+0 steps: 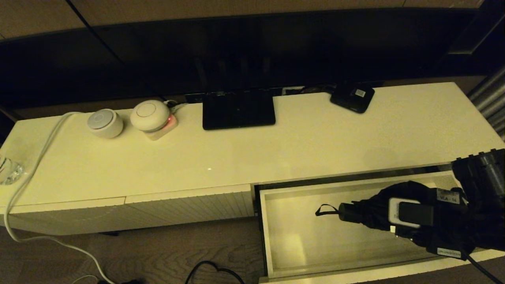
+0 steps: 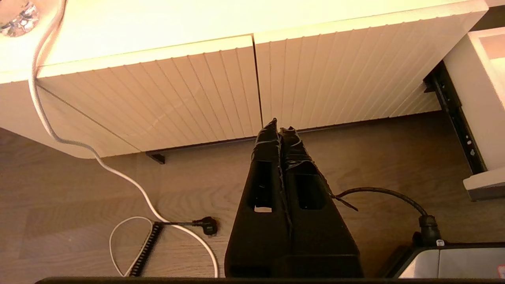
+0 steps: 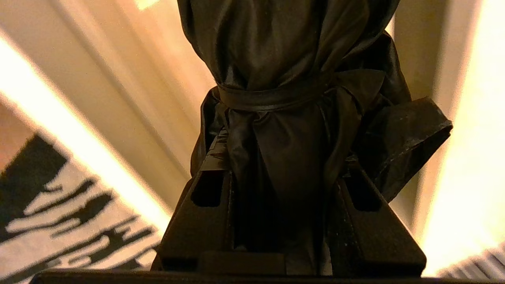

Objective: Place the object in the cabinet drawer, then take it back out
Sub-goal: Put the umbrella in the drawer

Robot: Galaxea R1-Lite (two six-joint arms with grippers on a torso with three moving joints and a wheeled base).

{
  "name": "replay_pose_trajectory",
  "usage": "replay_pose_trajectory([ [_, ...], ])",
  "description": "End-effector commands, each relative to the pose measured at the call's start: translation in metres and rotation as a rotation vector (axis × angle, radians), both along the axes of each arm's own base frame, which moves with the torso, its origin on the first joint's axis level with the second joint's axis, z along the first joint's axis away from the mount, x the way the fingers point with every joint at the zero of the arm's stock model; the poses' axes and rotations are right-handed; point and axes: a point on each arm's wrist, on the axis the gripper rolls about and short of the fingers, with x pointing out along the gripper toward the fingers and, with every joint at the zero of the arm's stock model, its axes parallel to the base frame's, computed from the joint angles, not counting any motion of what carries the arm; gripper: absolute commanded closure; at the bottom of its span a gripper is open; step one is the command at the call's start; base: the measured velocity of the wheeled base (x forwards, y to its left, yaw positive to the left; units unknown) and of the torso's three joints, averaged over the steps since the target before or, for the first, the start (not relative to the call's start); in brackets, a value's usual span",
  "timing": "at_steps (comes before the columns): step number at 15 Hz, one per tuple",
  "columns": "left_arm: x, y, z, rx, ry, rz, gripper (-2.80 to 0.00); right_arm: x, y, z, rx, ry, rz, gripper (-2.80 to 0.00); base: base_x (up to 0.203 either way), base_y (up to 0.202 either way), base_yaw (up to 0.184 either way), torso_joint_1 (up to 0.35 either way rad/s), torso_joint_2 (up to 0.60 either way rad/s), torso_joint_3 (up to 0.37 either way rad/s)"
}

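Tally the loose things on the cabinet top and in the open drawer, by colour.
White: 2, a round speaker and a domed device.
Black: 3, a flat panel, a small box, the umbrella in the drawer.
Clear: 1, a glass.
Total: 6.

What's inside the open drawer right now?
The drawer holds only the black umbrella, handle and wrist loop pointing left, with the right gripper shut on its fabric. The gripper and arm cover the drawer's right end, so anything there is hidden.
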Motion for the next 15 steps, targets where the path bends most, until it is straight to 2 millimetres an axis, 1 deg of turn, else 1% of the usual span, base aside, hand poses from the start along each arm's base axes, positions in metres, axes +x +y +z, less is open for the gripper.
replay_pose_trajectory([
  [1,0.000,0.000,-0.001,0.000,0.003,0.000,0.00,0.022,-0.001,-0.025,0.005,0.062,0.002,0.00,0.000,0.000,0.000,0.000,0.00,0.000],
  [2,0.000,0.000,-0.001,0.000,0.003,0.000,0.00,0.028,-0.002,-0.028,0.011,0.057,0.014,0.00,0.000,0.000,0.000,0.000,0.00,0.000],
  [5,0.000,0.000,-0.001,0.000,0.003,0.000,0.00,0.040,-0.004,-0.027,-0.041,0.036,0.072,0.00,0.000,0.000,0.000,0.000,0.00,0.000],
  [7,0.000,0.000,-0.001,0.000,0.003,0.000,0.00,0.041,-0.009,-0.032,-0.082,0.053,0.116,0.00,0.000,0.000,0.000,0.000,0.00,0.000],
  [10,0.000,0.000,-0.001,0.002,0.003,0.000,0.00,0.043,-0.013,-0.043,-0.095,0.096,0.114,0.00,0.000,0.000,0.000,0.000,0.00,0.000],
  [12,0.000,0.000,-0.001,0.000,0.003,0.000,0.00,0.046,-0.012,-0.048,-0.089,0.073,0.111,0.00,0.000,0.000,0.000,0.000,0.00,0.000],
  [13,0.000,0.000,-0.001,0.000,0.003,0.000,0.00,0.049,-0.012,-0.049,-0.089,0.063,0.112,-2.80,0.000,0.000,0.000,0.000,0.00,0.000],
  [15,0.000,0.000,-0.001,0.002,0.003,0.000,0.00,0.048,-0.012,-0.047,-0.089,0.051,0.109,-2.80,0.000,0.000,0.000,0.000,0.00,0.000],
])
